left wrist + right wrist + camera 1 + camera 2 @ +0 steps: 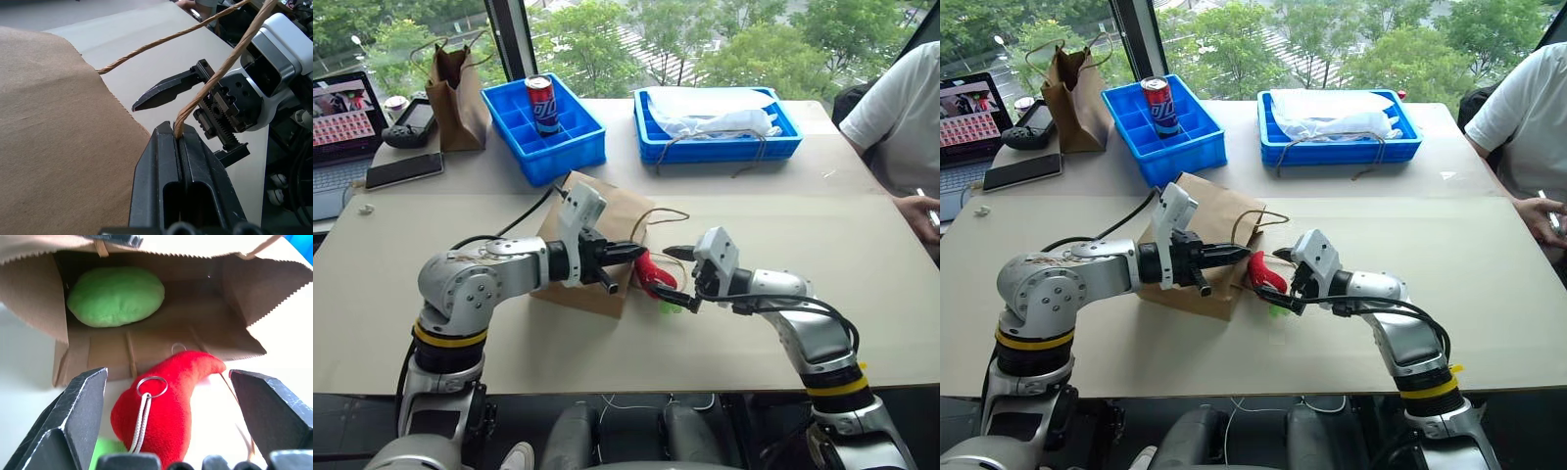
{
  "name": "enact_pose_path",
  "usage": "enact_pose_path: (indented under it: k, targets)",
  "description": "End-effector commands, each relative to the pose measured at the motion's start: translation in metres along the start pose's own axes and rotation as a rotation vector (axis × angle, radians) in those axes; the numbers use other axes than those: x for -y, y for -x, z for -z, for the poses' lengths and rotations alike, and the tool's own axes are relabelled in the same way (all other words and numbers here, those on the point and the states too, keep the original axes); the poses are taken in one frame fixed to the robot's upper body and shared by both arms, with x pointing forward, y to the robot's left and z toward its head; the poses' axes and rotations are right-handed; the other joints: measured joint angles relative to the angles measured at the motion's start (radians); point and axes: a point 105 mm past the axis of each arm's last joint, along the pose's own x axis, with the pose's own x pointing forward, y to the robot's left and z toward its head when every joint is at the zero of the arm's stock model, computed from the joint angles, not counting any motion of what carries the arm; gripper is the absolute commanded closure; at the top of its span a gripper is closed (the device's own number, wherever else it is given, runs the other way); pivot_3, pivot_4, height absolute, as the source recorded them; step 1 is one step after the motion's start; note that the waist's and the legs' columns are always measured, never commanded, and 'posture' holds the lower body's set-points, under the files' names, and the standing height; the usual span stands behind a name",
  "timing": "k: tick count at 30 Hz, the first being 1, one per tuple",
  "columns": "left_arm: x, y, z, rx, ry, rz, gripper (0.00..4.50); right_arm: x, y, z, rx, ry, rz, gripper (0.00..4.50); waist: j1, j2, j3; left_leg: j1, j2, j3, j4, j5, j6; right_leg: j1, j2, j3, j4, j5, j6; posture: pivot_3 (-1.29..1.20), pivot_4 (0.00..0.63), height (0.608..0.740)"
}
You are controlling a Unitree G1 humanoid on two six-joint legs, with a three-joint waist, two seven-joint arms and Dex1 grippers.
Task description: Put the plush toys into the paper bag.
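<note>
Beige counter [862, 294] by window; blue bins [543, 132] behind. Left tool [625, 253] clamped on paper bag [607, 220] handle; right tool [677, 276] apart around red chili [171, 406].

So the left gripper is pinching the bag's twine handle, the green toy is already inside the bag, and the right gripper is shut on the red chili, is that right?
Not quite. The right gripper is open: the right wrist view shows its jaws spread wide on either side of the red chili, not clamped on it. The rest holds: the left gripper pinches the twine handle, and the green toy lies inside the paper bag.
</note>
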Motion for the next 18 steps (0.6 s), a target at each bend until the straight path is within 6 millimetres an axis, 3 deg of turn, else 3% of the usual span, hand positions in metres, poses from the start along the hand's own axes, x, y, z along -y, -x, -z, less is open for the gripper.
enact_pose_path:
  k: [1,7,8,13,18]
  targets:
    - [0.003,0.002,-0.013,0.039,-0.048,0.008,4.5,0.001,0.0,-0.015,0.017,0.039,-0.006,0.07,0.001,0.0,0.0,0.0,0.0,0.0,0.0,0.0,0.0,0.0,0.0,0.0,0.0,0.0,0.0,0.0,0.15,0.74]
    - [0.002,0.002,-0.015,0.04,-0.052,0.007,4.5,0.008,0.003,0.02,-0.15,0.018,0.04,0.07,0.004,0.0,0.0,0.0,-0.001,0.0,0.0,0.0,0.0,0.001,-0.001,-0.001,-0.001,0.0,0.0,0.0,0.15,0.74]
    - [0.002,0.002,-0.015,0.041,-0.054,0.007,4.5,0.007,0.001,0.02,-0.142,0.001,0.038,0.58,0.004,0.0,0.0,0.0,-0.001,0.0,0.0,0.0,0.0,0.001,-0.001,0.0,-0.001,0.0,0.0,0.0,0.15,0.74]
    - [0.002,0.002,-0.017,0.043,-0.06,0.005,4.5,0.007,-0.003,0.016,-0.144,0.013,0.04,2.14,0.001,0.0,0.0,0.0,0.0,0.0,0.0,0.0,0.0,0.0,0.0,0.0,0.0,0.0,0.0,0.0,0.15,0.74]
    - [0.003,0.002,-0.017,0.044,-0.061,0.008,4.5,0.013,-0.007,-0.011,-0.047,0.056,0.035,3.86,0.001,0.0,0.0,0.0,0.0,0.0,0.0,0.0,0.0,0.0,0.0,0.0,-0.001,0.0,0.0,0.0,0.15,0.74]
